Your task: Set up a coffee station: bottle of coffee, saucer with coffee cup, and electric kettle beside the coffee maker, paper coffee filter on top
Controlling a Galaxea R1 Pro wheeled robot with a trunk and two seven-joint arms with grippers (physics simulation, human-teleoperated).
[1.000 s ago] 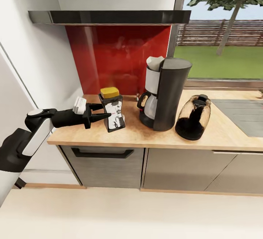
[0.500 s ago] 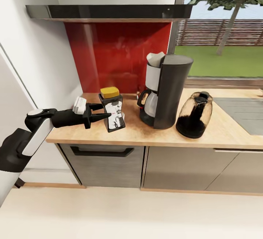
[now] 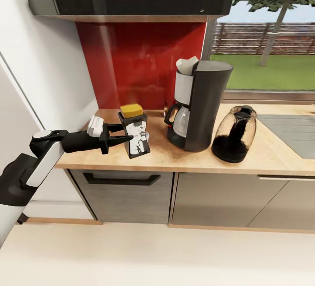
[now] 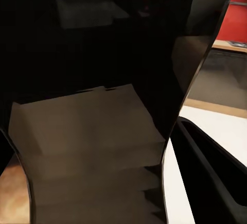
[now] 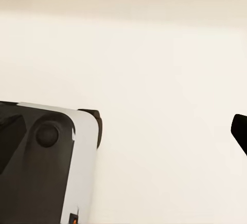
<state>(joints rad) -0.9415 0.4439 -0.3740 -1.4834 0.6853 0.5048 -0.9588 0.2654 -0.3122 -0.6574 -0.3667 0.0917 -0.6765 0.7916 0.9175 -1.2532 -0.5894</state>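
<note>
Head view shows the left gripper (image 3: 127,133) reaching in from the left over the kitchen countertop (image 3: 175,157), its two black fingers (image 3: 119,140) closed against the sides of the bottle of coffee (image 3: 136,133). The jar tilts slightly, its yellow lid up, and its base sits at or just above the wood surface near the front edge; I cannot tell whether it touches. Just beside it stands the coffee maker (image 3: 202,104), upright, with the paper coffee filter (image 3: 187,64) sitting in its white basket and the glass carafe below. A small white object shows just behind the jar, mostly hidden and too small to name. Near the coffee maker's other side stands the electric kettle (image 3: 234,134), also on the countertop. Above, the kitchen shelf (image 3: 131,7) runs along the red wall panel (image 3: 140,63). Left wrist view is mostly dark with the jar's glass close up. Right wrist view faces a pale surface; whether the right gripper is parted or closed cannot be told.
</note>
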